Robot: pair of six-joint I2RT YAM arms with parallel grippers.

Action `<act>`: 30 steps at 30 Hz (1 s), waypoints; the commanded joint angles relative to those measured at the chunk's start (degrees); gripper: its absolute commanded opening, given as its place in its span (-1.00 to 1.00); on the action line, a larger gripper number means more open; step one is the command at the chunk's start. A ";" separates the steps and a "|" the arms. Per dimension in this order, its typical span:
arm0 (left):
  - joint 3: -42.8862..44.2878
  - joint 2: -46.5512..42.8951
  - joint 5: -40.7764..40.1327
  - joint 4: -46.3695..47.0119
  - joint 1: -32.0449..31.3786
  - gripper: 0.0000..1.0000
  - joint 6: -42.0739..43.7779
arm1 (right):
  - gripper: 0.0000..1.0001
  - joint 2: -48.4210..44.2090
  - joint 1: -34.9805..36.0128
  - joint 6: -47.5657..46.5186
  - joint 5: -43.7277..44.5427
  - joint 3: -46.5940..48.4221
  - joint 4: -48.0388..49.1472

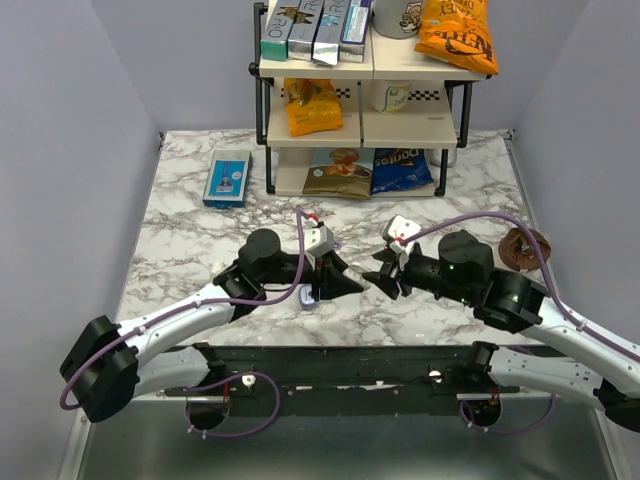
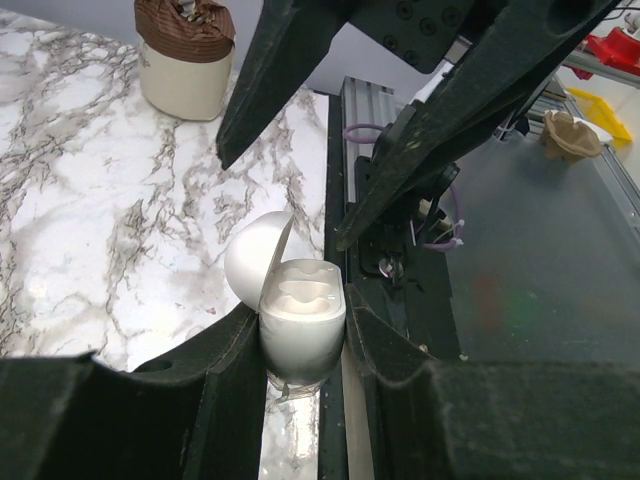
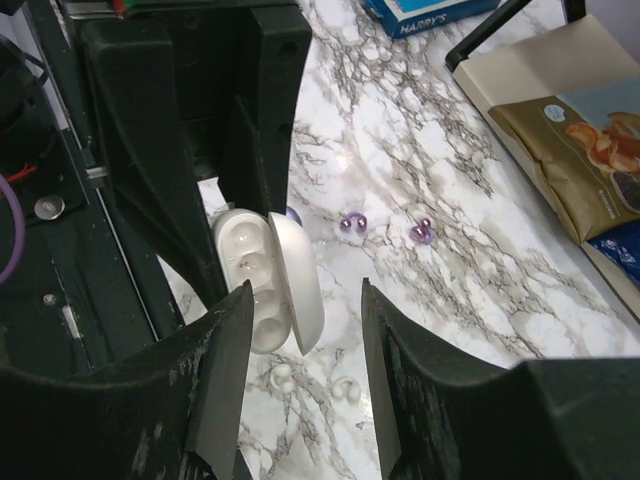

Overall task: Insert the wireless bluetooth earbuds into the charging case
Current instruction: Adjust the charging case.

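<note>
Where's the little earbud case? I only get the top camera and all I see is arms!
Observer: The left gripper is clamped on the charging case. Its wrist camera shows the case squeezed between the two fingers.
Operator: Is it open?
Observer: Yes, the lid is flipped up to one side.
Operator: What's the other hand holding?
Observer: Nothing. The right gripper has its jaws apart, and the case is just in front of them.

Bright, even light, soft shadows, slight glare on the marble table point(image 3: 420, 130); wrist views blur close up.
</note>
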 commanded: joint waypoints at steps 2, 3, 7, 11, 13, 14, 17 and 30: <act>-0.75 -2.60 -0.64 1.41 -0.81 -1.00 1.79 | 0.10 0.44 0.45 1.33 5.71 0.49 0.17; -1.01 -2.77 -0.81 1.41 -0.90 -1.00 1.96 | 0.10 0.44 0.45 1.42 6.15 0.49 0.25; -1.89 -4.00 -0.90 1.06 -1.34 -1.00 2.49 | 0.10 0.88 0.36 2.12 8.62 0.76 -0.01; -2.24 -4.79 -1.87 0.27 -1.69 -1.00 2.49 | 0.10 0.27 0.45 1.95 6.43 0.76 0.08; -2.33 -5.23 -4.05 -1.04 -1.69 -1.00 2.67 | 0.11 -0.61 0.36 0.90 2.67 0.41 0.25; -2.25 -5.32 -4.94 -1.40 -1.69 -1.00 2.67 | 0.11 -1.14 0.36 0.63 1.42 0.41 -0.09; -1.89 -5.59 -11.76 -3.94 -1.69 -1.00 3.02 | 0.15 -4.56 0.45 1.16 -5.69 -0.82 -0.88; -7.77 -15.15 -36.40 -6.77 -1.86 -1.00 0.21 | -0.13 -6.08 0.36 33.48 17.84 -16.46 -2.56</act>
